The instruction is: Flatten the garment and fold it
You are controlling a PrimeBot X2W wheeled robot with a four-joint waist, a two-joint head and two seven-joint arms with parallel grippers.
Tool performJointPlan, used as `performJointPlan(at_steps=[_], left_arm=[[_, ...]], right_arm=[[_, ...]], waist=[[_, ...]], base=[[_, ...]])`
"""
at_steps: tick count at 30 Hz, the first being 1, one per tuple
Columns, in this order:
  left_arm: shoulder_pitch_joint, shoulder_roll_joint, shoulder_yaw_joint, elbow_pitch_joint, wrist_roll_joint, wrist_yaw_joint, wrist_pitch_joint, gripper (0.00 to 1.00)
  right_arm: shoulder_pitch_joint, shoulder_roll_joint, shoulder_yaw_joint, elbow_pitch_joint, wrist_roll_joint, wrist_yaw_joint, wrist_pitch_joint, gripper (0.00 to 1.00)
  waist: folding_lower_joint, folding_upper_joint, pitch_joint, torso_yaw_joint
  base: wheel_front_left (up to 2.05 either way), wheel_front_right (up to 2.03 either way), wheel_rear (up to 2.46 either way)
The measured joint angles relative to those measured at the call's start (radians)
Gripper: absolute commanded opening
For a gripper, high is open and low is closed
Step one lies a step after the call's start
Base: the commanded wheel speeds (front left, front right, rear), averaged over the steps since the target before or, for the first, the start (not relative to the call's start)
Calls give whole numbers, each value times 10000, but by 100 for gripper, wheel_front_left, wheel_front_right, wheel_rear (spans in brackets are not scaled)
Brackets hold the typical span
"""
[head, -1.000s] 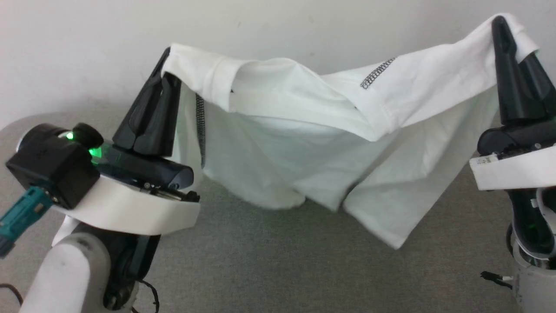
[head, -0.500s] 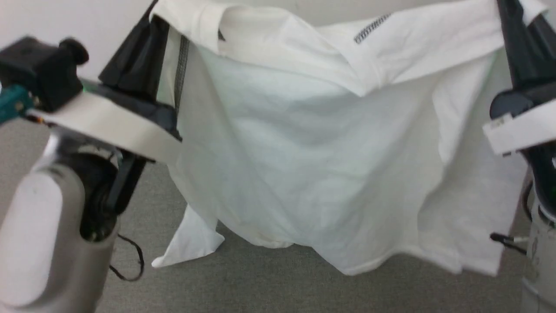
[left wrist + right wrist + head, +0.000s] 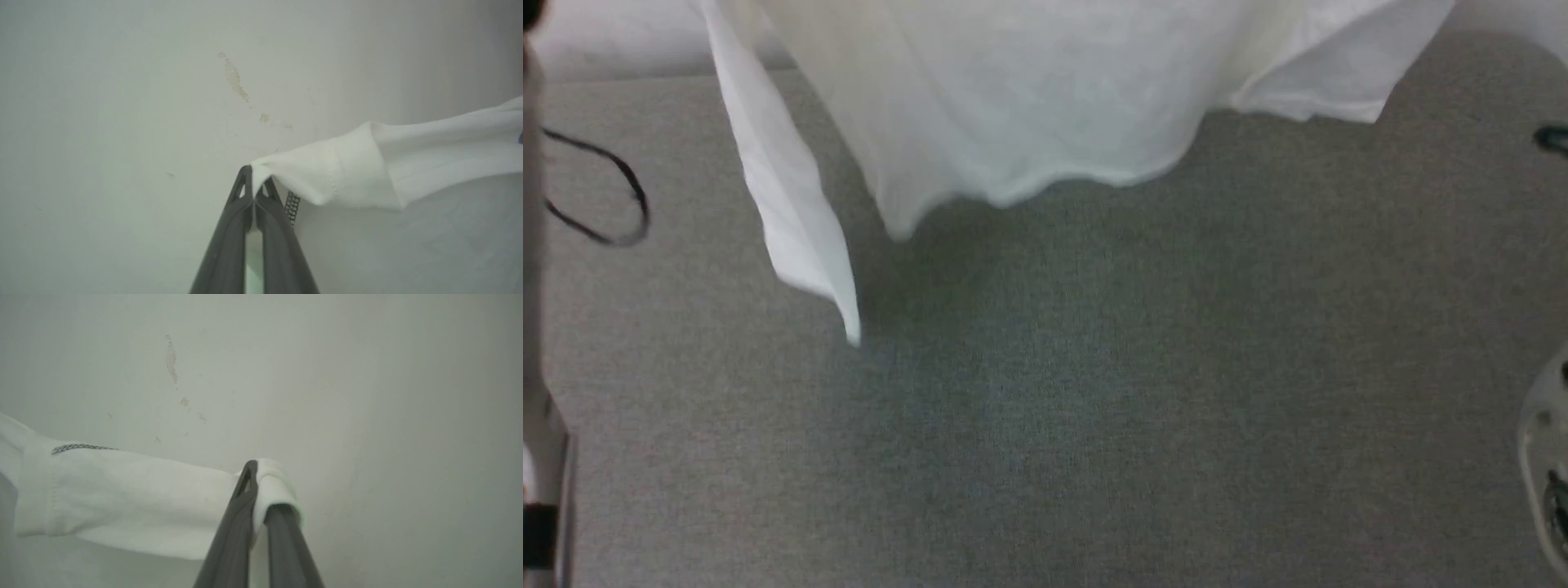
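garment point(image 3: 1013, 98) unfurled since earlier, head cam dipped | my L end effector point(image 3: 255, 183) + R end effector point(image 3: 261, 486) pinched shut on top corners, garment hangs over table point(image 3: 1094, 425) | step: flatten | next: lower, lay flat w/o creases

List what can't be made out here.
Head view: garment upper part cut off by top edge; blurred.
Left wrist view: garment runs off the right edge beyond the left gripper.
Right wrist view: garment wraps over the right gripper, hiding one fingertip.

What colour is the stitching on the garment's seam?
Dark grey stitching on the white garment, clearest in the right wrist view.
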Motion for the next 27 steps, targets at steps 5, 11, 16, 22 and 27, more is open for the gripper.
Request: performJointPlan(at_steps=[5,11,16,22,27], left_arm=[[-1772,134,-104,1237,500,-159,-506,0],[-3237,169,-196,2374,871,-245,-1267,0],[-3954,134,-207,2909,1041,-244,-1971,0],[-4132,167,-232,3212,1189,-244,-2886,0],[-4018,211,-251,3227,1181,-249,-3392,0]], right_arm=[[-2000,178,-46,1628,-570,0,-700,0],[-3746,387,-238,3327,-1438,2,-1620,0],[-4748,416,-274,4263,-1975,4,-2313,0],[-5210,318,-203,4759,-2128,13,-2892,0],[-5177,69,48,4753,-1914,13,-3055,0]], waist=[[0,0,999,0],[0,0,2213,28],[-1,0,3172,80],[-1,0,4215,156],[-1,0,4878,242]], base=[[0,0,0],[0,0,0],[0,0,0],[0,0,0],[0,0,0]])
